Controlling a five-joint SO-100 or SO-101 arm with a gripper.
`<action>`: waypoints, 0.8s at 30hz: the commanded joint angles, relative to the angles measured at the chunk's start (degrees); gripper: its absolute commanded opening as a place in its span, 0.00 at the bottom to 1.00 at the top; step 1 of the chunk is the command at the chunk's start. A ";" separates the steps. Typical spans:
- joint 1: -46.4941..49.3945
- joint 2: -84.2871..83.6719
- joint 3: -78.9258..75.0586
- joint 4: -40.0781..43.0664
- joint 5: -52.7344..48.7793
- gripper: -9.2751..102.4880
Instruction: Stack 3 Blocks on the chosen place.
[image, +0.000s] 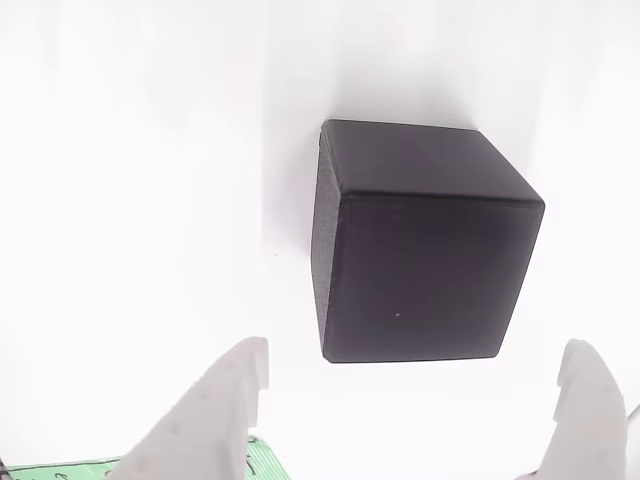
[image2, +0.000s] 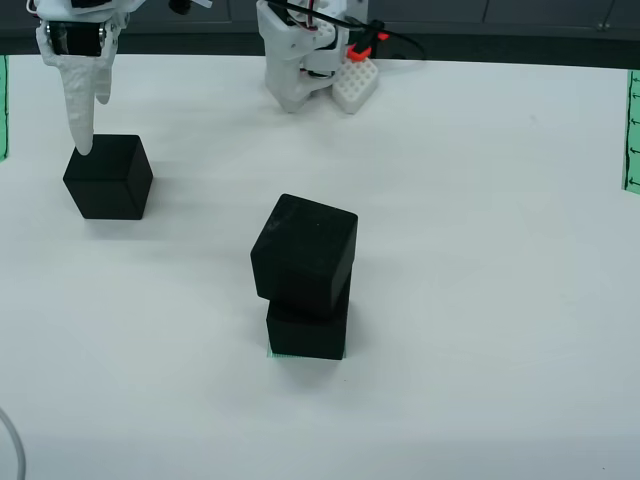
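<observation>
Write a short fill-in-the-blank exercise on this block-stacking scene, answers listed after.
1. The stack on the striped green-and-white patch holds ___ matte black cubes.
2. The stack's upper cube sits ___ relative to the lower cube.
3. The white two-finger hand hangs over the lone black cube with its fingers ___.

Answers: two; twisted; open
</observation>
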 joint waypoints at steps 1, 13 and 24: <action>0.09 -1.58 -1.67 -0.97 -0.44 0.39; 0.79 -15.91 -11.60 1.49 -0.26 0.39; -1.58 -21.18 -17.58 5.01 0.18 0.39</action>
